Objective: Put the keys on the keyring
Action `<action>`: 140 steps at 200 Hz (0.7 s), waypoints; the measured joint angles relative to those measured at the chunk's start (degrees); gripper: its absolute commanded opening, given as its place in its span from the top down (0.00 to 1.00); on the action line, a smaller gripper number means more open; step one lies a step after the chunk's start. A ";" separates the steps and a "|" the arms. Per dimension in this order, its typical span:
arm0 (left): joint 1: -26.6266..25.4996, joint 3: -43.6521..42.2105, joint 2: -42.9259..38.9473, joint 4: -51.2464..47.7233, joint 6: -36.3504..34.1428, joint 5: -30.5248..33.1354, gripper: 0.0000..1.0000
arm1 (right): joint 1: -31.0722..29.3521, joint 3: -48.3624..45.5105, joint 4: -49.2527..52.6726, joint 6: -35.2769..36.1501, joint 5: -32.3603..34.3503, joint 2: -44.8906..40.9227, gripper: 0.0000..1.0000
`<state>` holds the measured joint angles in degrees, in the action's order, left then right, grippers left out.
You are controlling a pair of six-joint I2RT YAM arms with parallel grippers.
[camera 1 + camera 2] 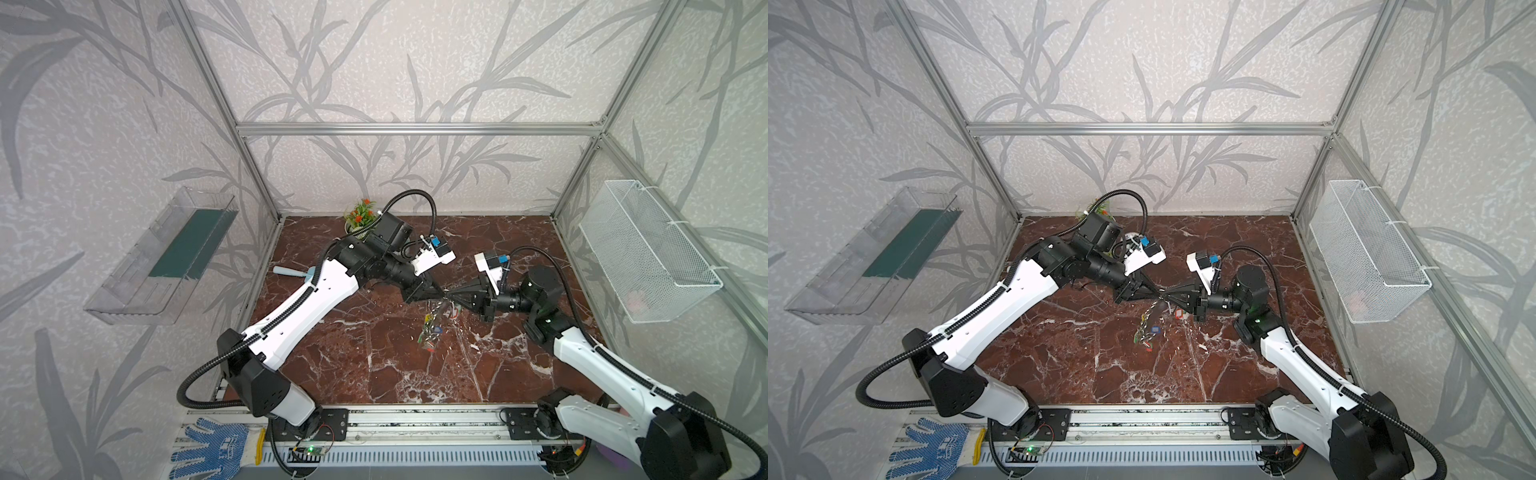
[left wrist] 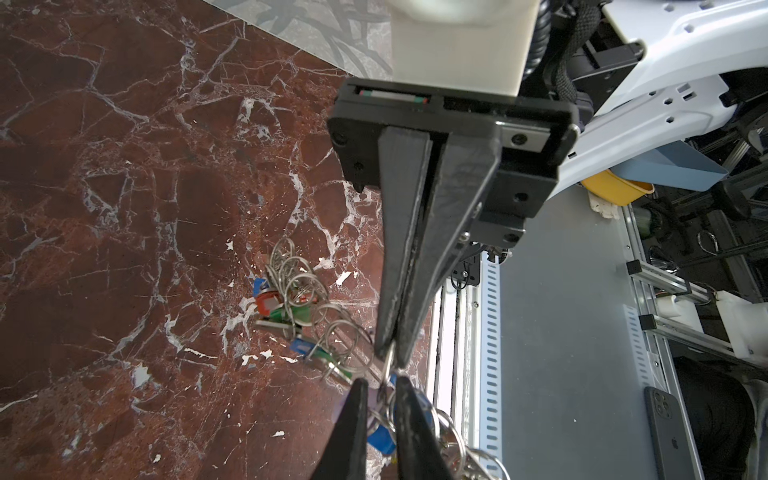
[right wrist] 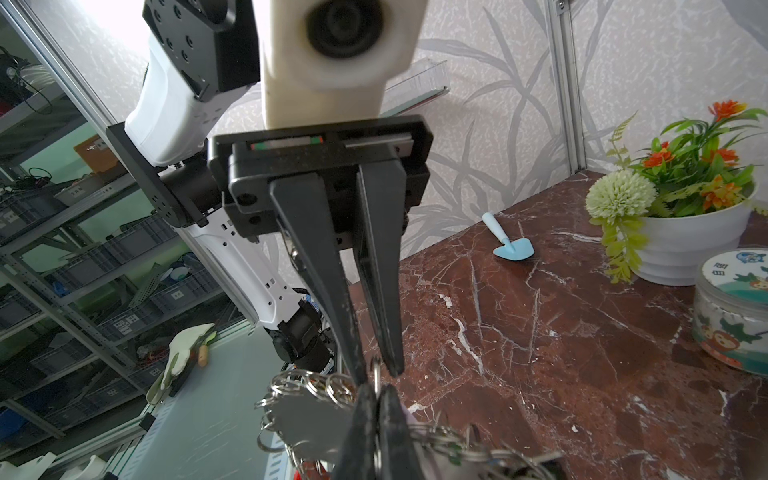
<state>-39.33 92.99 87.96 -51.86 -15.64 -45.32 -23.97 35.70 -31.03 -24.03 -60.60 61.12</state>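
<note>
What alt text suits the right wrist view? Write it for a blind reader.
The black right gripper, shut, pinches a small metal split ring; the black left gripper faces it tip to tip, jaws narrowly apart around that ring. A flat grey metal keyring plate edged with small rings hangs beside them, with the red-brown marble tabletop beyond.

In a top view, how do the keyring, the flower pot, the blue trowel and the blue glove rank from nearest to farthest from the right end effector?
From the right end effector:
1. keyring, hanging at its tips.
2. flower pot, at the back, to its left.
3. blue trowel, farther left.
4. blue glove, at the bottom left of the view.
</note>
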 measured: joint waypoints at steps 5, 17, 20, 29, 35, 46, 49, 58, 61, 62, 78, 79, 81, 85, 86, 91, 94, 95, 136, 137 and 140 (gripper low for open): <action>0.00 0.00 0.04 -0.07 -0.04 0.00 0.87 | 0.00 0.00 0.00 0.00 0.00 0.00 1.00; 0.00 0.09 0.20 -0.22 -0.15 0.00 0.89 | -0.04 0.00 0.00 0.00 0.02 0.00 1.00; -0.02 0.15 0.24 -0.26 -0.20 0.00 0.89 | -0.04 0.00 0.00 0.00 0.02 0.00 1.00; -0.07 0.42 0.46 -0.42 -0.28 0.00 0.91 | -0.04 0.00 0.00 0.00 0.02 0.00 1.00; -0.11 0.55 0.57 -0.50 -0.31 0.00 0.91 | -0.04 0.00 -0.02 0.00 0.02 0.02 1.00; -0.31 0.72 0.76 -0.52 -0.31 0.04 0.93 | -0.04 0.00 0.00 0.00 0.00 0.02 1.00; -0.33 0.72 0.76 -0.52 -0.33 0.07 0.93 | -0.04 0.00 0.00 0.00 -0.02 0.02 1.00; -0.37 0.72 0.85 -0.57 -0.33 0.07 0.93 | -0.04 0.00 0.00 0.00 0.00 0.04 1.00; -0.37 0.72 0.87 -0.57 -0.33 0.07 0.93 | -0.04 0.00 0.00 0.00 0.00 0.04 1.00; -0.37 0.72 0.87 -0.57 -0.33 0.07 0.93 | -0.04 0.00 0.00 0.00 0.00 0.07 1.00; -0.37 0.90 1.07 -0.79 -0.28 0.09 0.96 | -0.04 -0.02 0.02 0.00 -0.02 0.15 1.00; -0.37 0.92 1.07 -0.81 -0.31 0.09 0.96 | -0.04 -0.02 0.02 0.00 -0.02 0.15 1.00; -0.37 0.96 1.09 -0.87 -0.33 0.11 0.96 | -0.04 -0.04 0.02 0.00 0.00 0.17 1.00; -0.37 1.07 1.18 -0.98 -0.28 0.15 0.97 | -0.04 -0.07 0.02 0.00 0.00 0.22 1.00; -0.39 1.09 1.18 -0.98 -0.28 0.15 0.97 | -0.04 -0.07 0.02 0.00 0.00 0.24 1.00; -0.39 1.22 1.25 -1.16 -0.31 0.22 0.97 | -0.04 -0.09 0.00 0.00 0.02 0.26 1.00; -0.42 1.31 1.29 -1.31 -0.35 0.24 0.96 | -0.04 -0.11 0.02 0.02 0.02 0.28 1.00; -0.44 1.36 1.29 -1.36 -0.33 0.24 0.96 | -0.04 -0.11 0.00 0.00 0.00 0.28 1.00; -0.63 1.25 1.38 -1.03 0.55 0.74 1.00 | -0.02 -0.20 0.09 0.11 0.20 0.31 0.93; -0.63 1.16 1.38 -0.94 0.63 0.76 1.00 | -0.02 -0.20 0.09 0.11 0.24 0.31 0.92; -0.63 0.90 1.25 -0.55 0.92 0.83 1.00 | 0.00 -0.20 0.37 0.22 0.42 0.31 0.90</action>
<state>-39.97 93.89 89.21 -52.40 -14.72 -44.49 -23.97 35.51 -30.65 -23.81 -60.18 61.43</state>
